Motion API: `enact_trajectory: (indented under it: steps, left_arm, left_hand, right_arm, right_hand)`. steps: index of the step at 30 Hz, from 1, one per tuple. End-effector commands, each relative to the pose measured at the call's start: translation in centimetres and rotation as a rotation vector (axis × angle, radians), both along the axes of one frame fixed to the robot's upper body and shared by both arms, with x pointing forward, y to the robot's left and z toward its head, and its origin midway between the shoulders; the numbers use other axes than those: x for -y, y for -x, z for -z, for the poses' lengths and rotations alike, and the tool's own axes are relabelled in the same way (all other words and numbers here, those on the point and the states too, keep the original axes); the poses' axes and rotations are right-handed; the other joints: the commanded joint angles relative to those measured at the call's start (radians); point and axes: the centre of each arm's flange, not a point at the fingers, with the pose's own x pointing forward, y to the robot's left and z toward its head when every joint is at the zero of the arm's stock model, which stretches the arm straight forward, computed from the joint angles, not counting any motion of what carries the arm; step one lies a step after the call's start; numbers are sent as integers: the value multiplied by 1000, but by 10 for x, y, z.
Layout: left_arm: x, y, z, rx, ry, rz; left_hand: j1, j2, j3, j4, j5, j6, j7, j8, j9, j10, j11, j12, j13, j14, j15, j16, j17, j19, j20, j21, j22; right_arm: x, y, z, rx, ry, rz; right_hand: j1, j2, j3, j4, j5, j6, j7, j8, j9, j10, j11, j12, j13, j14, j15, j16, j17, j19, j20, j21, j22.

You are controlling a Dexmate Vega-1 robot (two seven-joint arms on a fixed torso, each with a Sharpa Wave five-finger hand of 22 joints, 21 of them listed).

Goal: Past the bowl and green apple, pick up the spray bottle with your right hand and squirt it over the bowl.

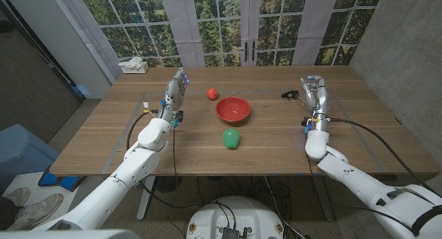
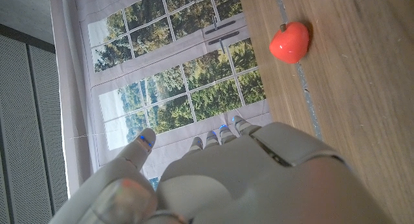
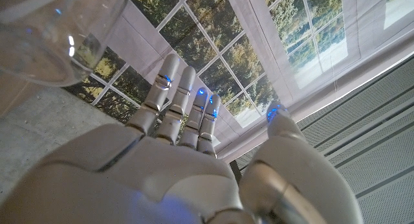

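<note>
- A tissue box [image 1: 133,65] is sitting on the table's [image 1: 276,146] far left corner, in the upper left part of the head view.
- The left hand [image 1: 174,91] is standing left of centre in the head view, fingers pointing toward the windows, with nothing in it and its fingers apart; in the left wrist view the same hand [image 2: 220,179] is showing its palm with fingers reaching up and spread a little.
- A small red fruit [image 1: 212,94] is lying just right of that hand, above and left of the bowl; in the left wrist view it [image 2: 289,42] is showing in the upper right on the wood.
- The red bowl [image 1: 233,109] is sitting near the middle of the head view.
- The green apple [image 1: 231,138] is lying just below the bowl, apart from it.
- The spray bottle [image 1: 295,94] is lying at right of centre, its dark trigger head pointing toward the bowl, right beside the right hand.
- The right hand [image 1: 314,94] is standing at the right, fingers up, next to the clear bottle; in the right wrist view the hand [image 3: 187,153] is showing extended, parted fingers, with the clear bottle body [image 3: 55,30] in the upper left, beside the fingers and not enclosed by them, so the hand is released.
</note>
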Motion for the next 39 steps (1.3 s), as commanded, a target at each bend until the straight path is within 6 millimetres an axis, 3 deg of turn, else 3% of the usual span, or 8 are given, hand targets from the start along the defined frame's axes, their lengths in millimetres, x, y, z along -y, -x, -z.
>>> enact_trajectory:
  steps: [1, 4, 10, 13, 15, 25, 32, 39]
  left_arm:
    - [-2, 2, 3, 1, 5, 3]
    - [-3, 4, 5, 3, 6, 5]
    - [-6, 6, 8, 0, 3, 8]
    - [-8, 7, 9, 0, 0, 11]
    - [-10, 7, 9, 0, 2, 14]
    - [-21, 6, 9, -2, -21, 39]
    - [-31, -1, 11, -19, -40, 73]
    - [-37, -16, 18, -63, -46, 116]
  left_hand:
    - [7, 68, 3, -8, 1, -5, -5, 3, 5, -89, -3, 3, 3, -137, -30, -3, -1, 6, -55, -2, 4]
    - [7, 68, 2, -9, 0, -6, -6, 3, 5, -89, -3, 3, 3, -137, -30, -3, -1, 6, -55, -2, 4]
    - [7, 69, 2, -9, 0, -5, -5, 3, 5, -89, -3, 3, 3, -137, -30, -3, 0, 6, -54, -2, 4]
    - [7, 69, 2, -9, 0, -5, -5, 3, 5, -89, -3, 3, 3, -137, -29, -3, 0, 6, -54, -2, 4]
    - [7, 69, 2, -10, 0, -5, -4, 2, 5, -88, -4, 3, 3, -137, -30, -3, 0, 6, -54, -2, 4]
    - [6, 71, 2, -10, 0, -6, -1, 2, 5, -89, -3, 3, 3, -137, -28, -3, 0, 6, -56, -2, 4]
    - [6, 72, 1, -9, 0, -7, 1, 1, 5, -88, -3, 3, 3, -138, -28, -3, 1, 5, -55, -2, 4]
    - [5, 75, 2, -8, 0, -8, 2, 1, 5, -89, -4, 3, 3, -138, -29, -2, 1, 5, -56, -3, 4]
  right_arm:
    - [-6, 26, -21, 2, -21, -191]
    - [-6, 30, -25, -21, -31, -264]
    - [-5, 34, -32, -122, -52, -459]
    - [-5, 36, -34, -174, -49, -517]
    - [-6, 37, -36, -203, -67, -569]
    - [-7, 46, -43, -347, -37, -752]
    - [-9, 58, -38, -328, -79, -786]
    - [-13, 65, -27, -319, -149, -783]
  right_hand:
    - [-31, 16, 1, 14, -2, -10, -6, -35, -41, -1, 15, -27, -19, -37, -82, -27, -21, -18, 13, -28, 3]
    - [-40, 26, 12, 11, 3, -9, -4, -64, -77, -6, 28, -49, -39, -60, -69, -53, -48, -41, -3, -54, 3]
    - [-74, 25, 10, 4, 4, 24, 15, -128, -158, -43, 63, -100, -89, -138, -46, -108, -97, -111, -82, -114, 4]
    - [-117, 35, 3, 11, 0, 14, 24, -193, -225, -74, 68, -142, -134, -188, -28, -144, -134, -145, -109, -153, 4]
    - [-149, 44, -5, 18, -3, -11, 40, -245, -269, -105, 75, -176, -165, -224, -17, -170, -158, -159, -117, -177, 4]
    - [-257, 68, -24, 46, 1, -70, 23, -402, -341, -182, 64, -278, -273, -339, 3, -268, -257, -222, -132, -278, 1]
    - [-305, 59, -40, 54, 4, -63, 8, -461, -342, -184, 59, -310, -317, -365, -4, -305, -307, -294, -138, -350, -1]
    - [-314, 47, -43, 40, 5, -32, 6, -492, -341, -159, 60, -321, -345, -373, -7, -331, -350, -356, -129, -410, -2]
